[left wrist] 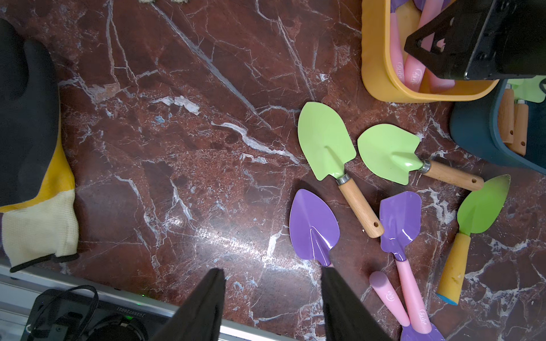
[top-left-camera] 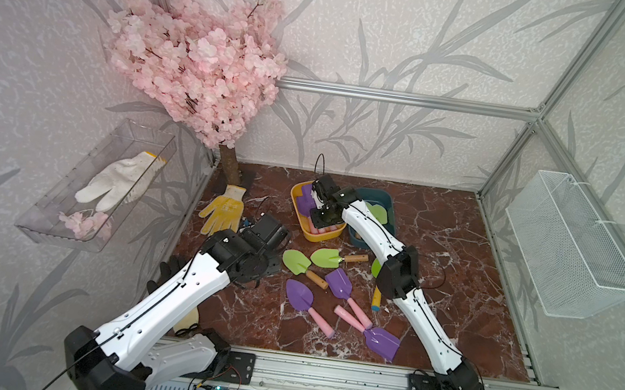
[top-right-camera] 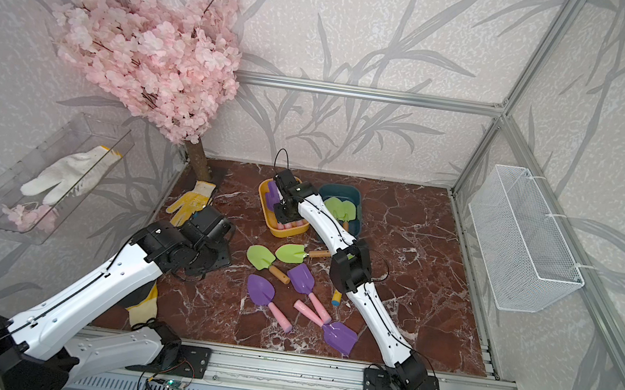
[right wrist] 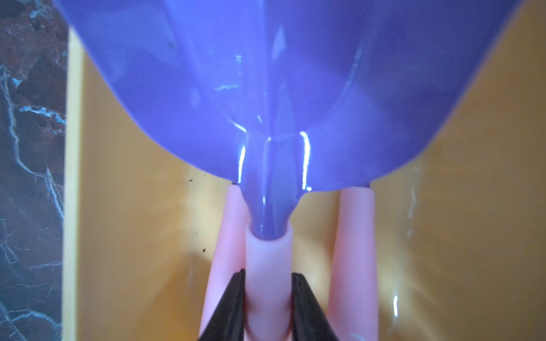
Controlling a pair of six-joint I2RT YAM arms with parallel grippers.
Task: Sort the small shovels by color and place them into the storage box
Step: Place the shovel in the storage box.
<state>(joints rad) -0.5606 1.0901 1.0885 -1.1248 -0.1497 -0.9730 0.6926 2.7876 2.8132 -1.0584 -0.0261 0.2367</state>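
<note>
While right claw point(right wrist: 268, 273) pinches pink handle of purple shovel point(right wrist: 266, 88) inside yellow tub point(top-left-camera: 295, 202), left claw point(left wrist: 271, 270) hangs half open, empty. Teal tub point(top-left-camera: 393, 210) holds green shovels point(top-left-camera: 379, 213). Loose shovels point(top-left-camera: 339, 283) on table point(top-left-camera: 440, 241): three purple, three green.

Glossy purple blade point(right wrist: 266, 88) on matt pink handle point(right wrist: 269, 259); polished marbled tabletop point(left wrist: 177, 147)

A: The 2 tubs?
B: Yellow tub point(top-left-camera: 315, 238), dark teal tub point(left wrist: 472, 133).
A: Shovels?
B: Each purple shovel point(right wrist: 266, 88) has a pink handle; each light green shovel point(top-left-camera: 296, 261), tan wood; 1 green shovel point(left wrist: 481, 203), a yellow, blue-tipped handle.
A: Gloves?
B: 1 yellow glove point(top-left-camera: 223, 209), 1 white glove point(top-left-camera: 115, 182), 1 black-coated glove.
A: Surroundings?
B: Marble floor point(top-left-camera: 457, 264): red-brown, white veins. Wallpaper point(top-left-camera: 406, 32): pale, grey leaf pattern. Blossoms point(top-left-camera: 197, 58): pink.
</note>
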